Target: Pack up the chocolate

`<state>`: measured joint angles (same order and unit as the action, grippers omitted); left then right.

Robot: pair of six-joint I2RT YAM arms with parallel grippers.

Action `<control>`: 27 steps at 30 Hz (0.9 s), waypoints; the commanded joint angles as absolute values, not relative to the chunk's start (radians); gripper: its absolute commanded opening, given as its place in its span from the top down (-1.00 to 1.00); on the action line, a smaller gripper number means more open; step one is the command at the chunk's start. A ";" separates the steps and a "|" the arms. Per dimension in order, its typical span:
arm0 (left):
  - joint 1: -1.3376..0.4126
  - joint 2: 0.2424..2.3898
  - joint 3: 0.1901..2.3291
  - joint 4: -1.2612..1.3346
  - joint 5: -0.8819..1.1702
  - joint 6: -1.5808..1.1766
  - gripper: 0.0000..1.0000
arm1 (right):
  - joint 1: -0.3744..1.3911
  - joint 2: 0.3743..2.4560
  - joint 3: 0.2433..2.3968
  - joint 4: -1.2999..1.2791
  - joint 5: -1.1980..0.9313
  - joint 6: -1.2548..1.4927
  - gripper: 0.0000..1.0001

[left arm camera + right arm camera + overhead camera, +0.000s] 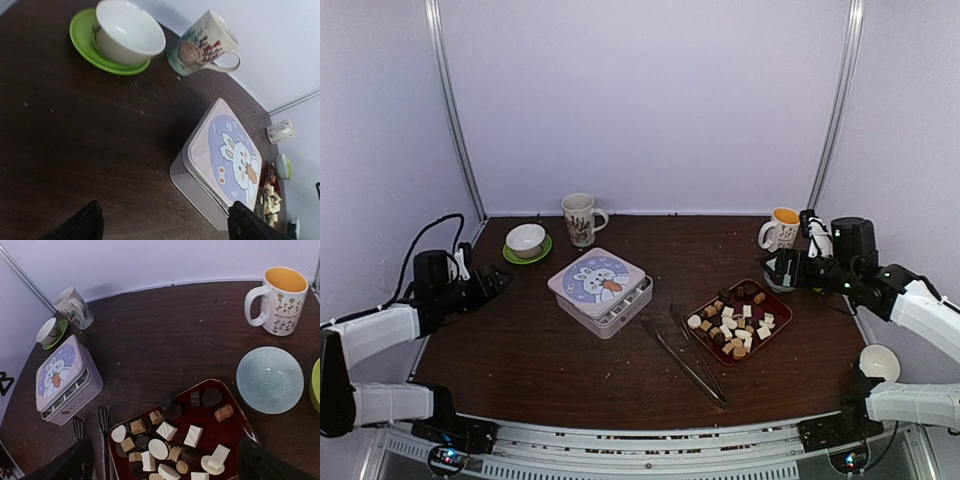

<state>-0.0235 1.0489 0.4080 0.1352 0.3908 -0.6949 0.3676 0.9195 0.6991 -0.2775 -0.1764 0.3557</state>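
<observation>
Nearest, by the right edge, sat a small white bowl [878, 362]. The tongs [685, 357] lay near centre, their joined end near-right and their two tips spread far-left, just beside the tray [781, 304].

The chocolate [735, 322] was all on that dark red tray, right of centre on the table [520, 350]. The tray sat cornerwise, one corner toward the near edge; whether it had a longer side could not be told. The pieces lay loose in a single layer and shared no direction. The white bars pointed at different slants, and the round ones had no heading. They were white, tan and dark brown: slabs, cubes, flat ovals and ribbed drums, with a few dark pieces apart at the far end.

Left of the tray, well apart from it, stood the tin [601, 291], its rabbit lid on.

The left gripper [492, 283] hung low at the left edge, facing the tin, fingers [80, 225] spread wide on nothing. The right gripper [782, 270] hovered beyond the tray's far right, also spread wide and empty. Below it lay a blue-grey dish [270, 380].

Farthest stood a yellow-lined mug [780, 230] on the right, a patterned mug [582, 218] at centre-left, and beside it a bowl [526, 239] on a green saucer [542, 252].
</observation>
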 commanded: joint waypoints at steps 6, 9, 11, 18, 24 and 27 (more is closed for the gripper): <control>-0.070 1.280 0.448 0.338 0.673 -0.876 -0.72 | 0.522 0.918 0.677 -0.303 -0.185 0.391 -1.00; -0.082 1.358 0.454 0.447 0.708 -0.936 -0.60 | 0.547 0.925 0.672 -0.279 -0.199 0.390 -1.00; -0.088 1.407 0.459 0.515 0.723 -0.972 -0.52 | 0.561 0.928 0.669 -0.269 -0.196 0.392 -1.00; -0.098 1.563 0.500 0.682 0.722 -1.042 -0.36 | 0.586 0.939 0.667 -0.250 -0.191 0.393 -1.00; -0.125 1.692 0.555 0.755 0.724 -1.072 -0.14 | 0.592 0.936 0.660 -0.245 -0.183 0.392 -1.00; -0.140 1.751 0.574 0.810 0.728 -1.094 -0.13 | 0.594 0.936 0.662 -0.245 -0.185 0.395 -1.00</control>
